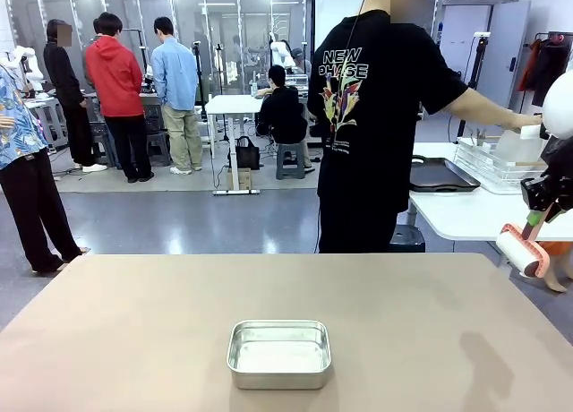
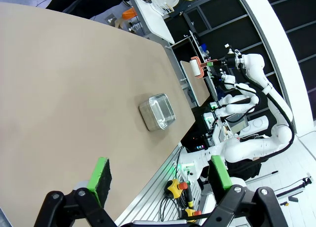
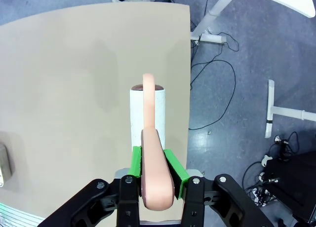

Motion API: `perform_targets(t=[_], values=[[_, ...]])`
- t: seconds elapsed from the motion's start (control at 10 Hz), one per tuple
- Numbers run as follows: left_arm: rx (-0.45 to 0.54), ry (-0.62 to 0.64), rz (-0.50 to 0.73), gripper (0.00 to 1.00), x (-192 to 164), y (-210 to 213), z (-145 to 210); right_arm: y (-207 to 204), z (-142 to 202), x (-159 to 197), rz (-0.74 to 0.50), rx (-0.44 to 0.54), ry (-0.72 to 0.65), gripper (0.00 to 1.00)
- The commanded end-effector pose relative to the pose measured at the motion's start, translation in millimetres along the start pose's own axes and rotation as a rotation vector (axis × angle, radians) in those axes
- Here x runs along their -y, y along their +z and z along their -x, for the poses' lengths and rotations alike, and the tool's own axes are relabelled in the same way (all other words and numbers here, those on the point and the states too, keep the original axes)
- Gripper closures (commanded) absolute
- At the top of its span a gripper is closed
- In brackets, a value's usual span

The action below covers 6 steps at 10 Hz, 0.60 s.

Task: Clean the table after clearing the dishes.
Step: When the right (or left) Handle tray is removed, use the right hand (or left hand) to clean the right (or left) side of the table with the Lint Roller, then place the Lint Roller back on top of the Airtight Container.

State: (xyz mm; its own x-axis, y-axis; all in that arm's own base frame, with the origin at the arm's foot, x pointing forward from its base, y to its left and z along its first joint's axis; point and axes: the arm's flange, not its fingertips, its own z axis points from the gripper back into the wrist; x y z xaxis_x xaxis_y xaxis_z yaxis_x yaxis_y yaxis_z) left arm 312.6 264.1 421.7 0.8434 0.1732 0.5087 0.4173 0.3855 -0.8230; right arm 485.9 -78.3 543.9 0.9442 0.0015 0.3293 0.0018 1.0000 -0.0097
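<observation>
The right pincer (image 3: 157, 160) pinches the pink handle of a lint roller (image 3: 147, 116), raised off the table's (image 1: 134, 322) right edge, roll forward, apparently readied for sweeping the top. The left pincer (image 2: 160, 180) hangs spread and empty over the near left side. A steel pan (image 1: 279, 353) sits mid-table in the roller's way; a tray (image 1: 439, 175) rests on the white side table (image 1: 466, 215) by the person (image 1: 376, 116).
</observation>
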Motion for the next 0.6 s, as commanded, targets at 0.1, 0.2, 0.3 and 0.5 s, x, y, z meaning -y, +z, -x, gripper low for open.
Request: perform_targets(t=[0.1,0.2,0.3,0.5], values=[[0.011,-0.009,-0.009,0.0,3.7,-0.2,3.0,1.3,0.4,-0.5,0.004,0.015,0.0,0.77],[0.011,-0.009,-0.009,0.0,3.7,-0.2,3.0,1.3,0.4,-0.5,0.004,0.015,0.0,0.77],[0.011,-0.009,-0.009,0.0,3.7,-0.2,3.0,1.3,0.4,-0.5,0.004,0.015,0.0,0.77],[0.011,-0.009,-0.009,0.0,3.7,-0.2,3.0,1.3,0.4,-0.5,0.004,0.015,0.0,0.77]])
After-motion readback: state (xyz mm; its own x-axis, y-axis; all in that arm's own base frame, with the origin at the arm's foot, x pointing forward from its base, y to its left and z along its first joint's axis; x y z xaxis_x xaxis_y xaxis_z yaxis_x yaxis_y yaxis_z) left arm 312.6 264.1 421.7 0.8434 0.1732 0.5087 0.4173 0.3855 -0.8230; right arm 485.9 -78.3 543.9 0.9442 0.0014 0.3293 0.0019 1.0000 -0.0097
